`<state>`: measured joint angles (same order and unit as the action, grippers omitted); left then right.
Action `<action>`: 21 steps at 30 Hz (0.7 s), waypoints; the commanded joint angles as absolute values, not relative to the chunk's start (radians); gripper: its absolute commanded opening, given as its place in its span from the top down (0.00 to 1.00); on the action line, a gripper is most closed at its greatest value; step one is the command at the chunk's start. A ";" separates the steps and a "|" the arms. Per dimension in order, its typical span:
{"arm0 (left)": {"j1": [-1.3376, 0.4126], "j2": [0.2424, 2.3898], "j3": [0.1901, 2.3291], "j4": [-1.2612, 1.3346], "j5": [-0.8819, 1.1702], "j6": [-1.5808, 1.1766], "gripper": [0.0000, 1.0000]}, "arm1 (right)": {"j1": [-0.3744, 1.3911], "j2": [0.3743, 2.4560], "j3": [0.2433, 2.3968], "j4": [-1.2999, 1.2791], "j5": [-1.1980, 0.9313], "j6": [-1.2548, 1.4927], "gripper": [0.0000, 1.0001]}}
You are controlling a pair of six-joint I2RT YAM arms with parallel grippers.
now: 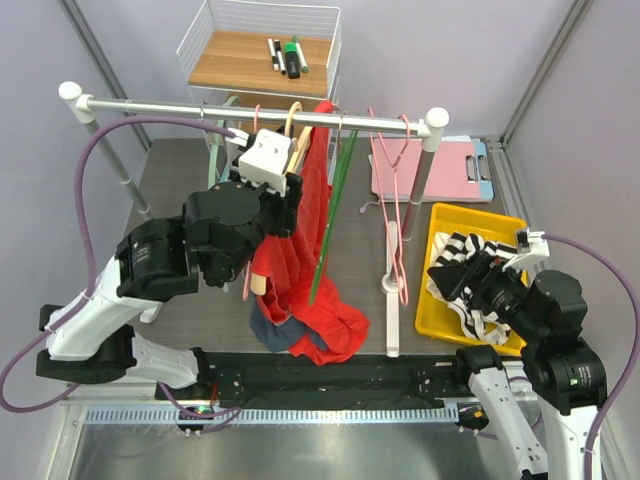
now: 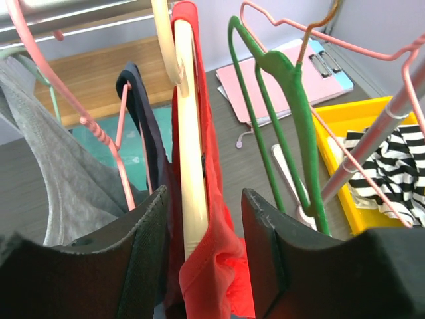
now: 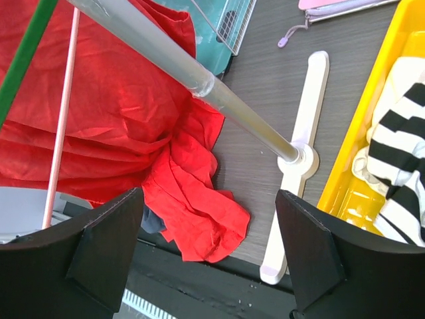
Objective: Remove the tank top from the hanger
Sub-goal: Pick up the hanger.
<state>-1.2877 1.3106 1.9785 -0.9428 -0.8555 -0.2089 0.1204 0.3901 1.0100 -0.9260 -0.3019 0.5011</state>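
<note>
black joints [image 1: 225,235], white links [image 1: 90,325], purple cables [image 1: 85,200], matte black jaws, white box [image 1: 265,158] on left wrist.

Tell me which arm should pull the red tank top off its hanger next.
Left. The left hand straddles the cream hanger and the red tank top at the rail, jaws open on either side. The right hand hangs open and empty over the yellow bin, away from the garment.

Bright, even overhead light
Soft shadows; slight glare along rail [image 1: 160,103]; close fingers [image 2: 99,266] blurred in wrist views.
</note>
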 commanded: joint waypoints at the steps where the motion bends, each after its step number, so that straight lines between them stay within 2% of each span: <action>1: -1.285 1.298 1.957 -0.859 -0.923 -0.183 0.53 | 0.118 0.377 1.016 -0.948 -0.311 0.477 0.14; 4: -1.287 1.315 1.959 -0.865 -0.942 -0.178 0.62 | 0.118 0.371 1.022 -0.953 -0.308 0.474 0.14; 14: -1.262 1.359 1.971 -0.864 -0.954 -0.195 0.72 | 0.118 0.365 1.068 -0.995 -0.282 0.457 0.14; 18: -1.250 1.361 1.968 -0.876 -0.945 -0.209 0.74 | 0.117 0.365 1.095 -1.017 -0.278 0.451 0.13; 21: -1.241 1.365 1.977 -0.887 -0.940 -0.222 0.80 | 0.118 0.364 1.114 -1.028 -0.273 0.448 0.13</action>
<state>-1.2549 1.3682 1.9572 -0.9066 -0.9276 -0.1940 0.1204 0.3756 1.0634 -1.0248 -0.2855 0.4690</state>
